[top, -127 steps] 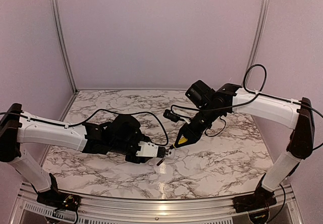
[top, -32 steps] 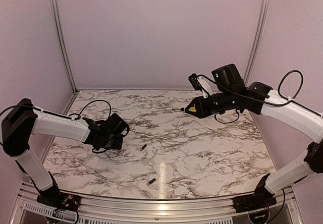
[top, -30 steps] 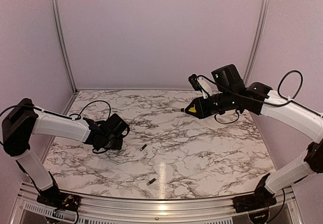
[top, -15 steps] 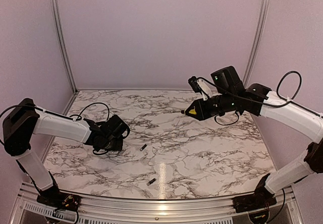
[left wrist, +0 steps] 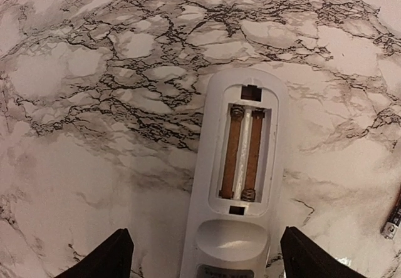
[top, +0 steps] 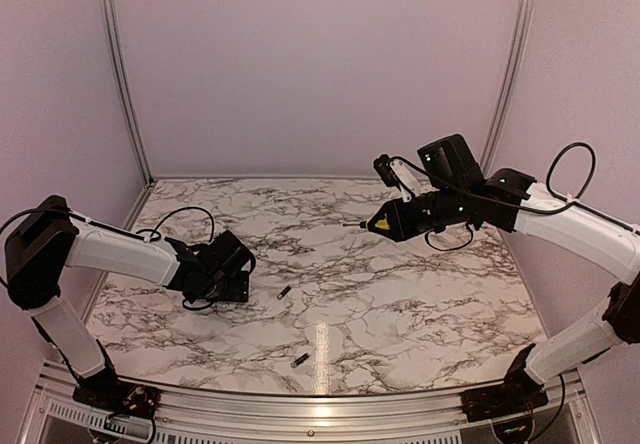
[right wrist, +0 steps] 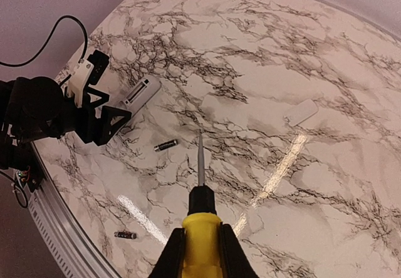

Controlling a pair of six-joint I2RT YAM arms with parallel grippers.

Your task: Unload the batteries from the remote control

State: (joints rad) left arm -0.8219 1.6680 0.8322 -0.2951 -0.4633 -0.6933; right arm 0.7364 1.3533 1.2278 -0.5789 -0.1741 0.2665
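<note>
Right tool [right wrist: 200,256] raised, grasping screwdriver [right wrist: 201,218] | left tool [left wrist: 210,253] released, straddling remote [left wrist: 241,165] | batteries [top: 284,291] loose nearby

the right hand [right wrist: 200,260] clamps the yellow handle of a screwdriver [right wrist: 200,228] at the bottom edge, with its black collar and thin metal shaft pointing up over the marble desk [right wrist: 263,46]. just left of the shaft's tip lies the first battery [right wrist: 166,144], dark and small. the second battery [right wrist: 125,235] lies well apart from it, near the desk's metal rim at lower left. the white remote [right wrist: 139,93] lies slantwise farther left, one end just beside the spread black fingers of the left hand [right wrist: 105,107]. a small flat white piece [right wrist: 302,113] lies alone on the right. a black cable [right wrist: 59,30] loops above the left arm.
</note>
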